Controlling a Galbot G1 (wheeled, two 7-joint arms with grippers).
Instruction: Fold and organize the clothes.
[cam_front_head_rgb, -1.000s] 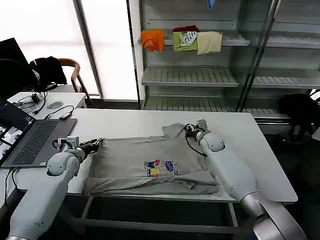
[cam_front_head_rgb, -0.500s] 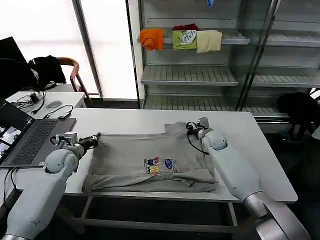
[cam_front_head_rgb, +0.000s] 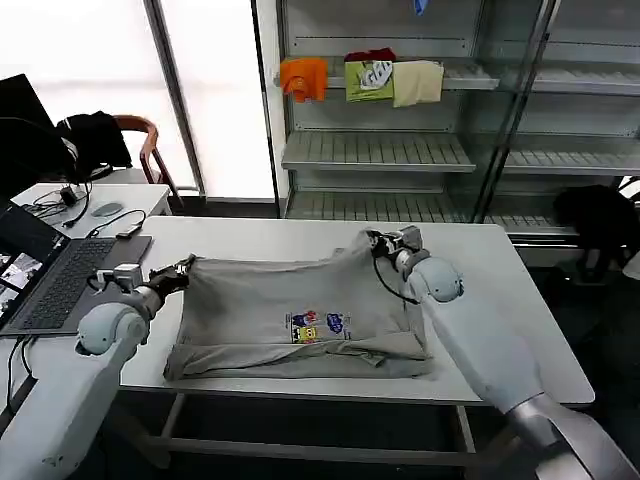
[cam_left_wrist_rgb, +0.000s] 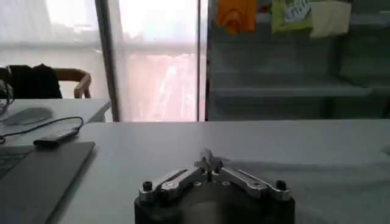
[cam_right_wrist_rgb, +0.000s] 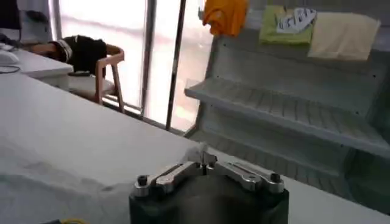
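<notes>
Head view: grey T-shirt (cam_front_head_rgb: 300, 315) lies on the white table (cam_front_head_rgb: 520, 330), chest print facing up, near edge folded over into a long roll along the table's front. Left gripper (cam_front_head_rgb: 183, 269) is closed on the shirt's far left corner; the left wrist view shows its fingertips (cam_left_wrist_rgb: 208, 162) pinched together on a small tuft of cloth. Right gripper (cam_front_head_rgb: 372, 240) is closed on the far right corner, cloth pulled up into a peak there; the right wrist view shows a fold nipped between closed tips (cam_right_wrist_rgb: 203, 159). Laptop (cam_front_head_rgb: 60, 280) sits at the table's left end.
</notes>
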